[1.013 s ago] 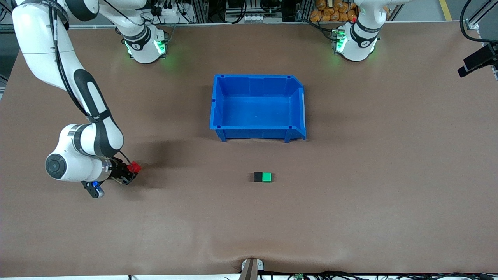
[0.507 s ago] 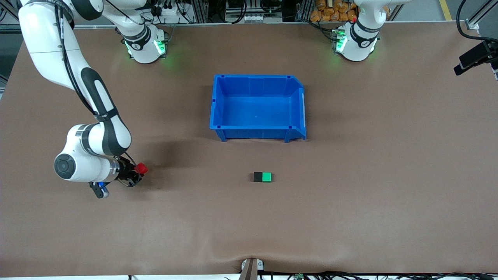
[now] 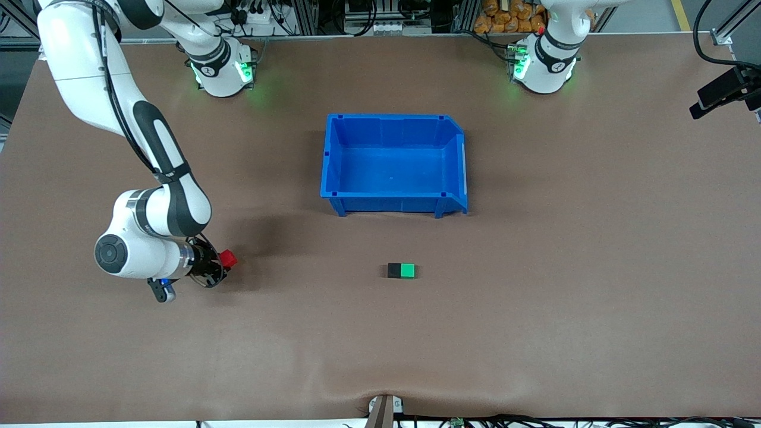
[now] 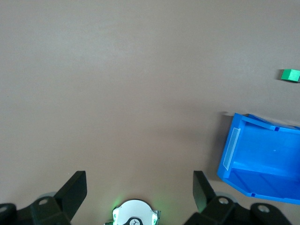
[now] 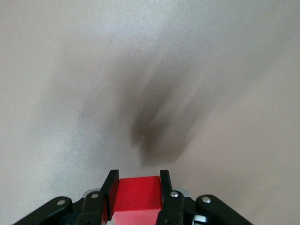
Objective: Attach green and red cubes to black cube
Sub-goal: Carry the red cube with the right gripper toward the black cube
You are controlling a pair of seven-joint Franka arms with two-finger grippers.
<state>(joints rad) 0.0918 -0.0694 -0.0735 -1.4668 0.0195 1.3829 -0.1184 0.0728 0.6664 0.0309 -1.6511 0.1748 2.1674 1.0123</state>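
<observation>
The black cube (image 3: 393, 270) and the green cube (image 3: 407, 271) sit side by side and touching on the brown table, nearer the front camera than the blue bin (image 3: 333, 160). My right gripper (image 3: 223, 261) is shut on the red cube (image 3: 227, 259) and holds it just above the table toward the right arm's end, well apart from the pair. In the right wrist view the red cube (image 5: 136, 192) sits between the fingers (image 5: 110, 187). My left gripper (image 4: 139, 187) is open and empty, high over the table near its own base. The green cube (image 4: 290, 74) shows in its view.
The blue bin is empty and also shows in the left wrist view (image 4: 234, 140). The left arm's base (image 3: 544, 65) and the right arm's base (image 3: 221, 71) stand along the table's top edge. A small mount (image 3: 383, 410) sits at the table's front edge.
My right gripper has carried the red cube a short way toward the black and green pair. The cube pair and the bin have not moved.
</observation>
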